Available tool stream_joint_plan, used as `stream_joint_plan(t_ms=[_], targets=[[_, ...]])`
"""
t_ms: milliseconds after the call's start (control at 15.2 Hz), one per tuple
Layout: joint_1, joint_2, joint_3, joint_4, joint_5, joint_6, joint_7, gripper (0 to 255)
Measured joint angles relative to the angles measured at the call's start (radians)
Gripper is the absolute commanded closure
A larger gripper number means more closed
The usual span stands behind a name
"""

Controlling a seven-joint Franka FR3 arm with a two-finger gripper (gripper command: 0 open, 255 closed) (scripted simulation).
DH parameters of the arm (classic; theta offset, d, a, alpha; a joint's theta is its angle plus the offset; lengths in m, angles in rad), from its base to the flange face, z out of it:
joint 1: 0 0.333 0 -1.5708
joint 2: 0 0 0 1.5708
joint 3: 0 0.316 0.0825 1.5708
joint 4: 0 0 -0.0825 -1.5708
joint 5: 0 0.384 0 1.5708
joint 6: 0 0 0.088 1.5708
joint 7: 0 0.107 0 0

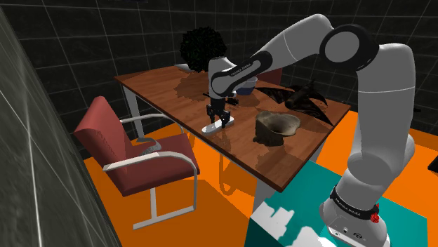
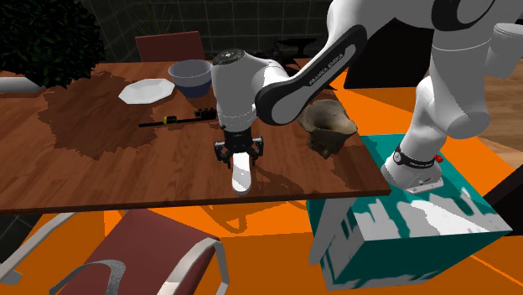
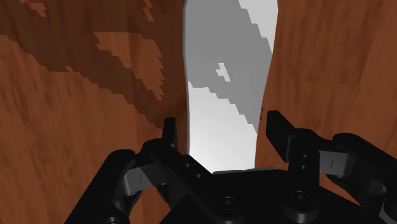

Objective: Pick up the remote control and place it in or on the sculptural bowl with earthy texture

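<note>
The remote control (image 1: 210, 128) (image 2: 241, 178) (image 3: 229, 95) is a plain white, elongated bar lying flat on the brown wooden table (image 1: 161, 88) (image 2: 84, 176) near its front edge. My black gripper (image 1: 219, 121) (image 2: 239, 155) (image 3: 222, 124) points straight down over the remote's far end, open, with one finger on each side. In the wrist view each finger stands a small gap away from the remote's edge. The sculptural bowl (image 1: 277, 125) (image 2: 328, 121), rough and brownish grey, stands on the table to the shoulder view's right of the gripper.
A red chair (image 1: 119, 144) (image 2: 142, 243) with metal arms stands at the table's front edge. A white plate (image 2: 145, 90), a blue-grey bowl (image 2: 191, 77) and a thin black stick (image 2: 172, 121) lie behind the gripper. A dark plant (image 1: 203, 45) stands at the far end.
</note>
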Motion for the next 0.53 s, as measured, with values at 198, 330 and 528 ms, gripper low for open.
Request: stream_joint_plan(t_ms=[198,330,528], targets=[[0.0,0.0,0.0,0.0,0.0,0.0,0.0,255],[0.0,0.0,0.0,0.0,0.0,0.0,0.0,255],[-0.001,-0.004,0.001,0.001,0.002,-0.005,-0.001,255]])
